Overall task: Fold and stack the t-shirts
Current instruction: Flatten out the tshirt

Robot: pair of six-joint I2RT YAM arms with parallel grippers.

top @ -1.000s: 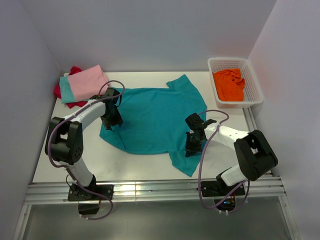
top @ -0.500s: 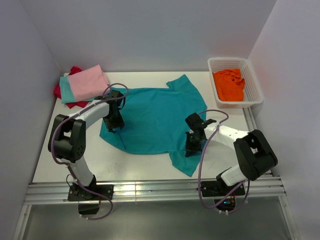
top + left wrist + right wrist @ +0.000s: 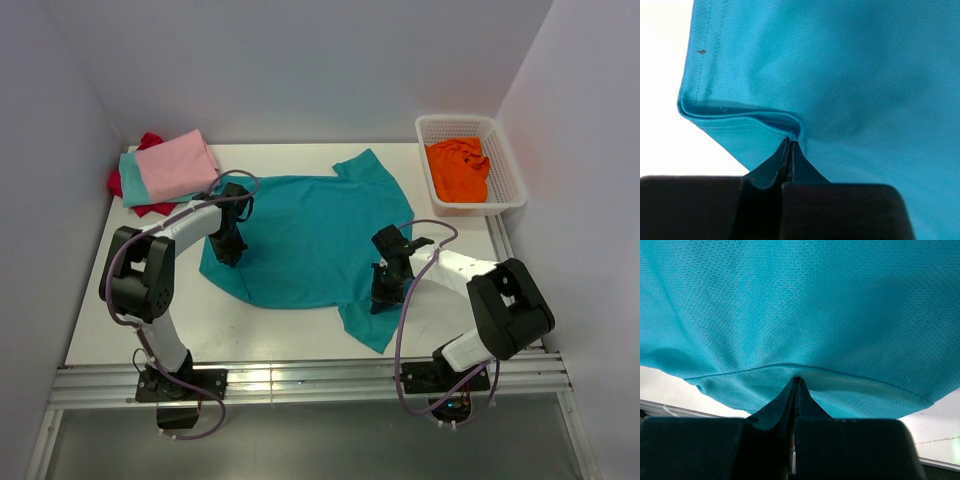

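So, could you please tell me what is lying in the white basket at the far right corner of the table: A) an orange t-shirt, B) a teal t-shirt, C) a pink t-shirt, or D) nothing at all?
A: the crumpled orange t-shirt lies inside the white mesh basket, while the teal t-shirt is spread on the table and the pink t-shirt sits folded at the far left.

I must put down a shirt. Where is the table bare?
Bare: the near strip between the teal t-shirt and the table edge, and the gap between it and the basket. Crowded: far-left, at the folded stack.
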